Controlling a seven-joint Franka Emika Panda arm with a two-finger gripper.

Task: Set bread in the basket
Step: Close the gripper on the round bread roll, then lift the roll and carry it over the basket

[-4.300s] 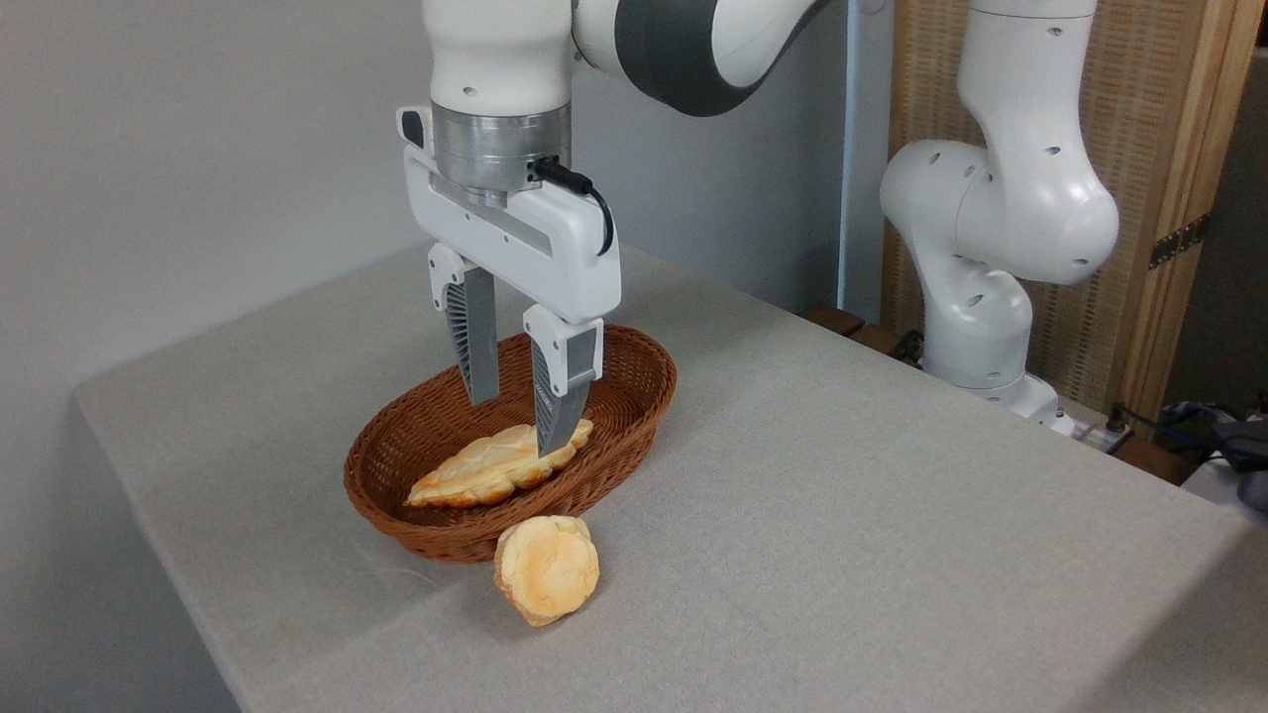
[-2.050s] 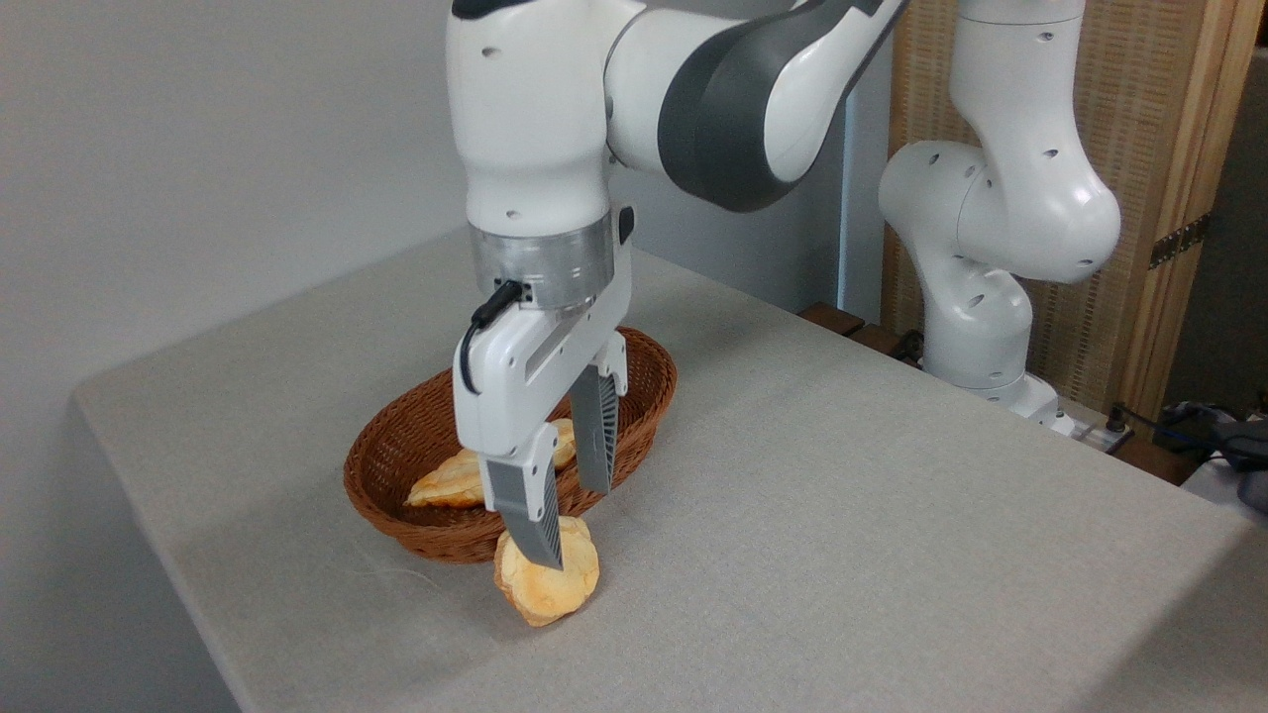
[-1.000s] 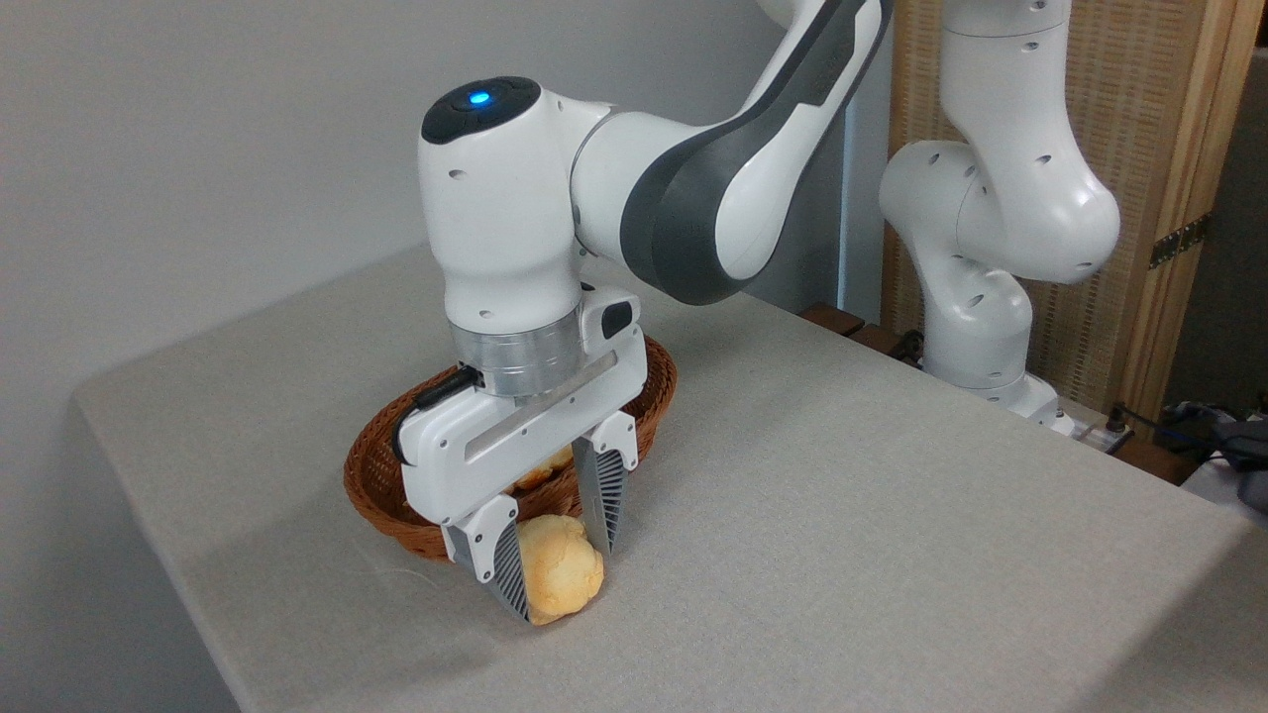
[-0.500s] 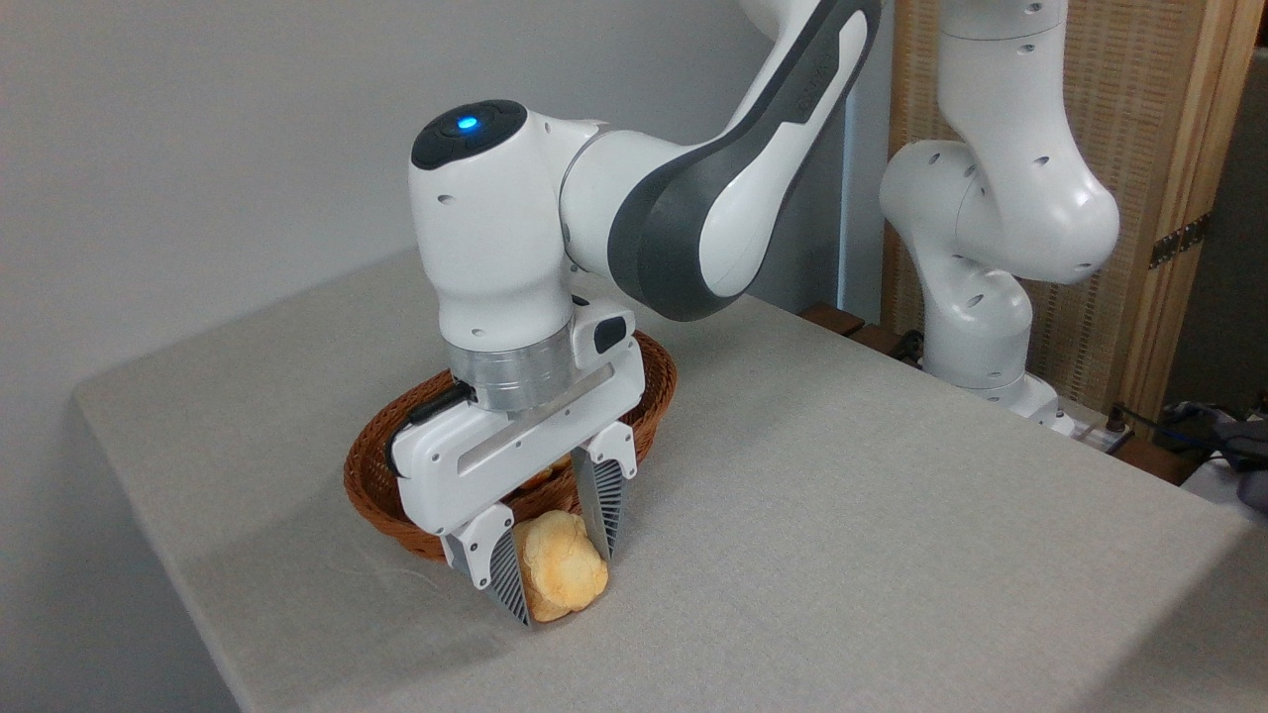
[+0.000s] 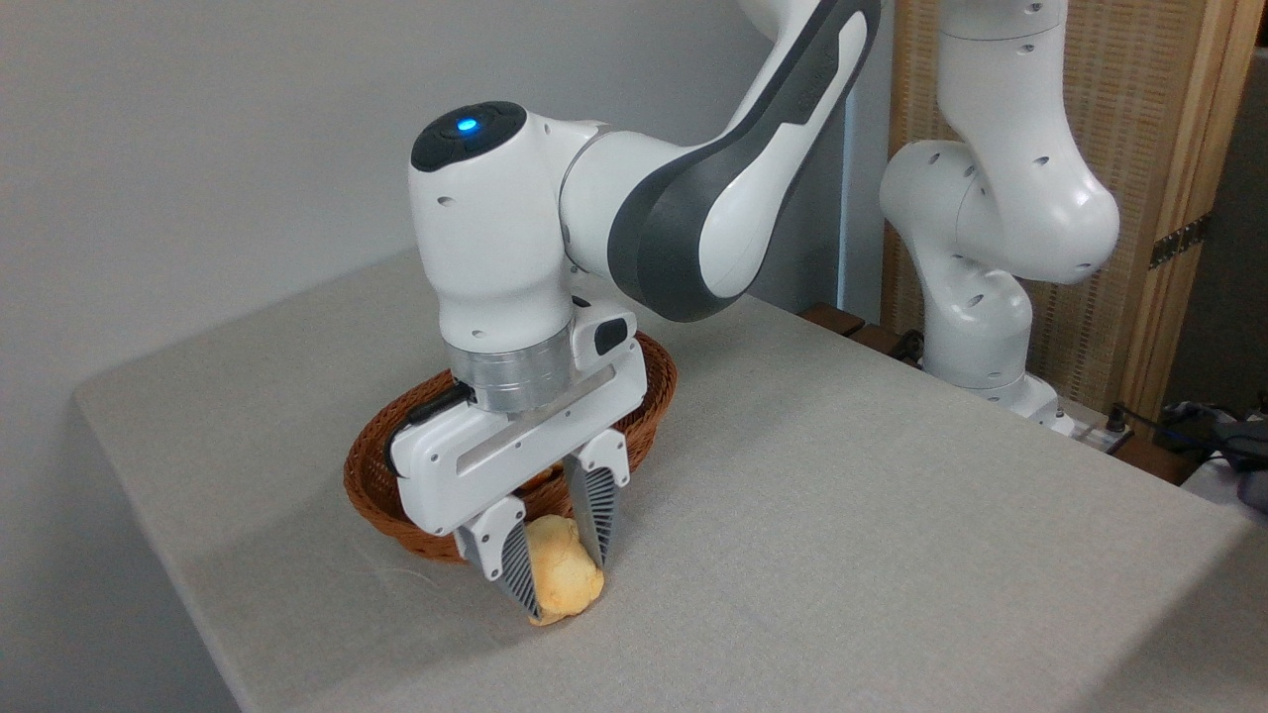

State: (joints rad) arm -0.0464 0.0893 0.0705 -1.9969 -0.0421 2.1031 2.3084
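While the claw (image 5: 558,572) closes on the bread (image 5: 561,583) on the grey tablecloth (image 5: 842,515), the basket (image 5: 371,485) sits just behind.

text: none legible | labels: none | numbers: none

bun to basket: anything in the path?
Only the basket's own near wall, right behind the bun. The gripper is closing on the bun at table level, so it must lift over the rim. The basket's inside is mostly hidden by the gripper.
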